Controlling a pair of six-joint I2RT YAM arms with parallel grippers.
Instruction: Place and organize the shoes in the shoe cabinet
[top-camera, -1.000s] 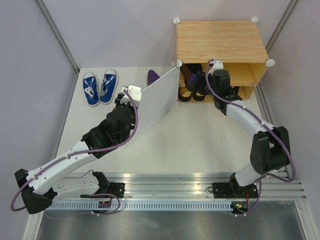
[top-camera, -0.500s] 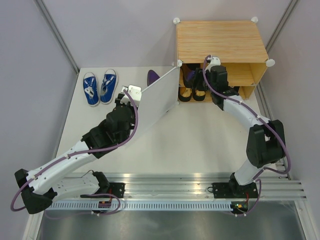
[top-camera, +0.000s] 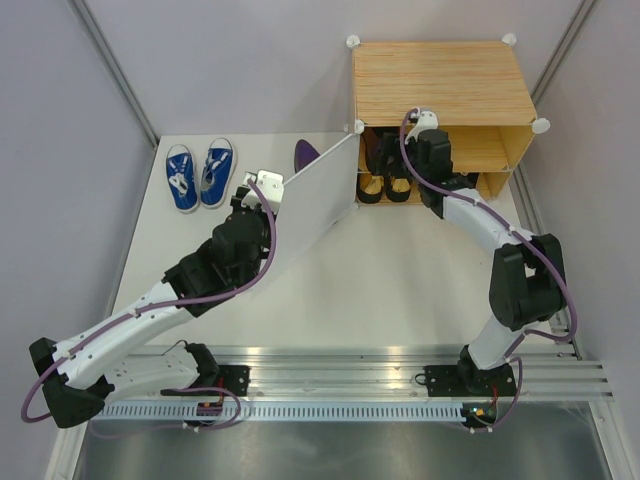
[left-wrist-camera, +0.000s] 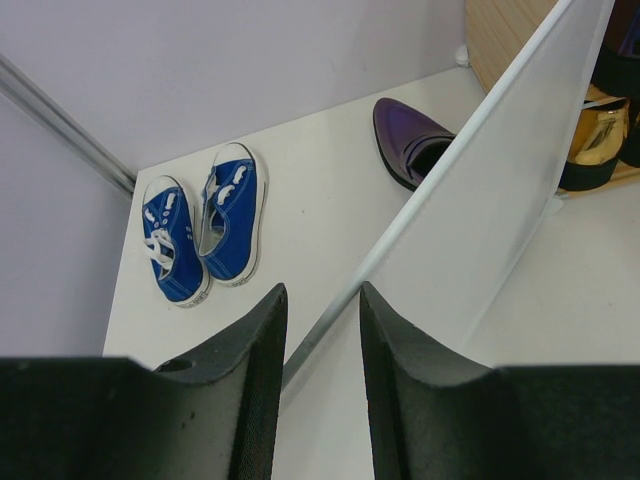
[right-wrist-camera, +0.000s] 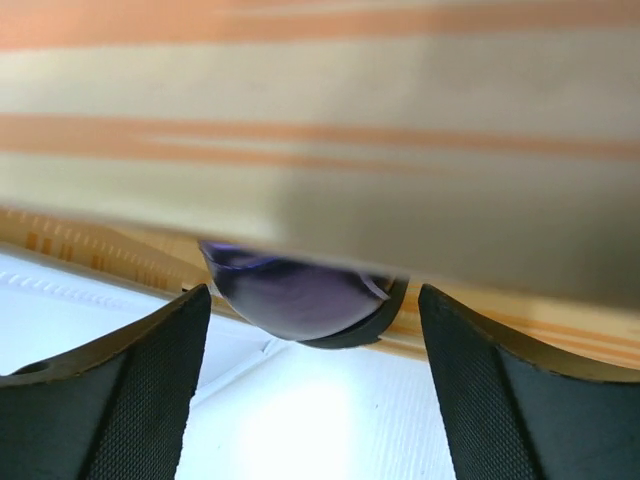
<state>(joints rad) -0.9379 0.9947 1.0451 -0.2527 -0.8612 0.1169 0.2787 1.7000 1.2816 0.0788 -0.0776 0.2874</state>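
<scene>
Right end effector (right-wrist-camera: 312, 300) is spread wide and holds nothing. It sits at the upper shelf mouth of the light-wood-grain boxy shoe cabinet (top-camera: 440, 80), which stands at one o'clock on the white bench (top-camera: 400, 270). A dark purple pointed dress shoe (right-wrist-camera: 270, 290) lies just beyond its fingers.

Left end effector (left-wrist-camera: 322, 300) is set narrow, astride the free edge of the flat white door panel (left-wrist-camera: 500, 200). Whether it pinches cannot be told.

Outstanding: blue canvas sneakers with white laces (left-wrist-camera: 200, 235) at ten o'clock, and a second purple dress shoe (left-wrist-camera: 410, 140) at twelve behind the door.

Handling, as judged: all are light. The dress shoe has a stiff sole and a slick upper, so it is best taken across the heel collar. The sneakers are soft-sided and grip well at the collar.

Shiny gold shoes (left-wrist-camera: 595, 140) show on the lower shelf. The cabinet top hides most of the contents, and black shoes cannot be told apart. The right wrist view is blurred by a shelf board.
</scene>
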